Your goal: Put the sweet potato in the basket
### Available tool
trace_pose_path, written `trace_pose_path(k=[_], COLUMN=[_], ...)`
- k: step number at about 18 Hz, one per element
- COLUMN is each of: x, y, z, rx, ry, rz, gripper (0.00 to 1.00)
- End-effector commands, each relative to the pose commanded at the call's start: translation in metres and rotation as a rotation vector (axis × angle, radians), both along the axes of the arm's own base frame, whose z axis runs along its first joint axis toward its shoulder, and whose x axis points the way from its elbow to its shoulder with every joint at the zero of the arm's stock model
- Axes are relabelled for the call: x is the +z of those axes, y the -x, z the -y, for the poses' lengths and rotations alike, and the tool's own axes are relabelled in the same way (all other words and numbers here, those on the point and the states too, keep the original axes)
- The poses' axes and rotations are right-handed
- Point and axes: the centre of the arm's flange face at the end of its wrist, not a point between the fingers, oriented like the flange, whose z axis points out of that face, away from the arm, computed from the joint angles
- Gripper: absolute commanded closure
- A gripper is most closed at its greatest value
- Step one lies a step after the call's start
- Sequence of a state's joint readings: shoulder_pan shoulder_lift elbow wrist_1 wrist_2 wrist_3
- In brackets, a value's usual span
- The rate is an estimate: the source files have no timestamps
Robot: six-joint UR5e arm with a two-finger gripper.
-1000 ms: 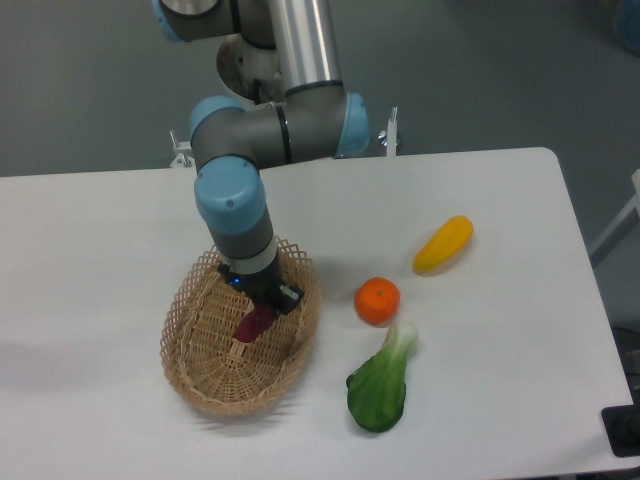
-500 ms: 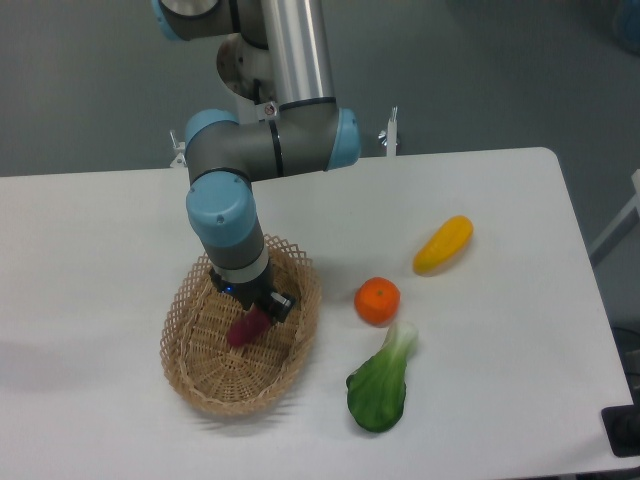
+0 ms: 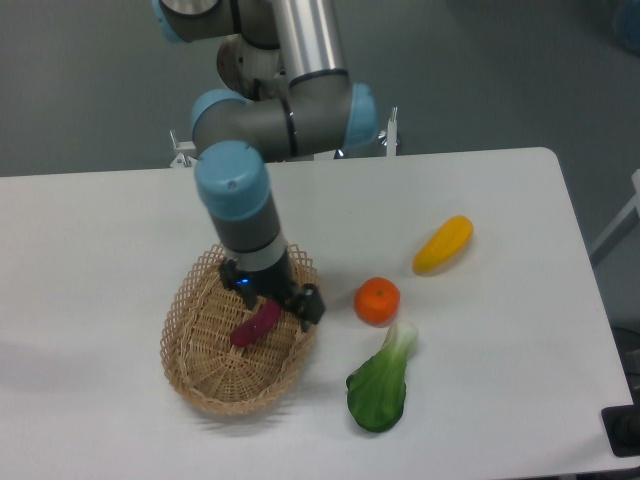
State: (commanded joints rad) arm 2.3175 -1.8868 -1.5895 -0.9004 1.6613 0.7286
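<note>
The magenta-purple sweet potato point(image 3: 255, 324) lies inside the oval tan wicker basket point(image 3: 180, 335), on its floor towards the right side. My gripper point(image 3: 283, 302) hangs just above the basket's right half, over the upper end of the sweet potato. Its jaws stand apart and the sweet potato is no longer between them. One black fingertip point(image 3: 311, 306) shows over the basket's right rim.
A round orange fruit point(image 3: 377, 301) sits just right of the basket. A green leafy vegetable point(image 3: 381, 385) lies in front of it. A yellow elongated vegetable point(image 3: 443, 244) lies farther right. The table top runs on below the basket.
The gripper has let go of the sweet potato, which now rests on the basket floor. The jaws have opened and the wrist has moved slightly right and up.
</note>
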Motion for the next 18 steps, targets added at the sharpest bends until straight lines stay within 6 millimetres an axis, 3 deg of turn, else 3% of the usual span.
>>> trace_pose_path(k=[3, 5, 7, 10, 15, 18], x=[0.025, 0.029, 0.038, 0.040, 0.041, 0.040], y=[0.055, 0.085, 0.117, 0.145, 0.171, 0.172], z=[0.031, 0.055, 0.091, 0.128, 0.185, 0.191], rx=[0.003, -0.030, -0.037, -0.221, -0.357, -0.381], ry=[0.006, 0.042, 0.060, 0.164, 0.257, 0.264], rz=[-0.041, -0.051, -0.070, -0.094, -0.053, -0.055], gripper=[0.00, 0.00, 0.00, 0.00, 0.00, 0.00])
